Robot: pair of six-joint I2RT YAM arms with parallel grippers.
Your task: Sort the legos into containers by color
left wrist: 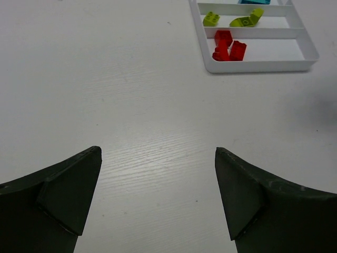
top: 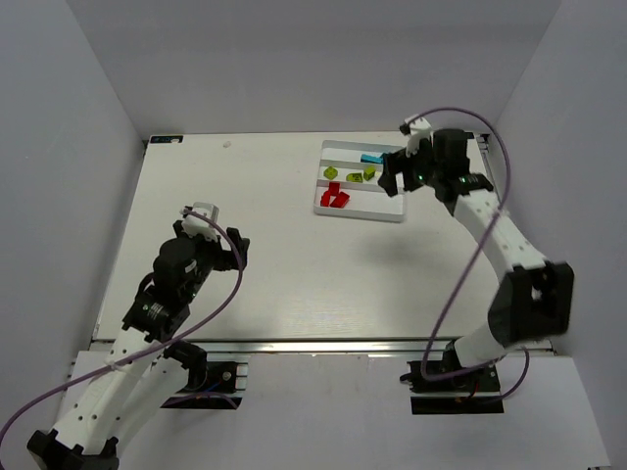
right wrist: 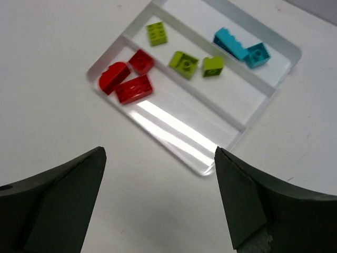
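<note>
**Left side.** The left gripper (left wrist: 156, 153), a dark two-finger pincer, is poised above the near-left part of the white table top (top: 274, 274), well apart from the tray. Its jaws are spread wide and hold nothing. In its wrist view only bare table surface shows in the gap.

**Far right of the table.** A white rectangular plastic tray (top: 358, 214) with rounded corners lies flat, its long sides running left to right. Raised white ridges (right wrist: 184, 82) split it into three parallel compartments.
- Far compartment: two cyan-blue studded plastic bricks (right wrist: 230, 43) lie just beside each other.
- Middle compartment: three yellow-green studded plastic bricks (right wrist: 184, 64) lie in a loose row, apart from one another.
- Near compartment: three red studded plastic bricks (right wrist: 134, 88) are bunched close together at the left end. One of them has a rounded edge.

Every brick in view lies inside the tray, each colour in its own compartment.

**Right side.** In the overhead view the right gripper (right wrist: 158, 150) hangs over the right end of the tray and hides part of that end. Its jaws are released and wide apart, with nothing between them. Its wrist view looks down on most of the tray beyond the fingertips.
</note>
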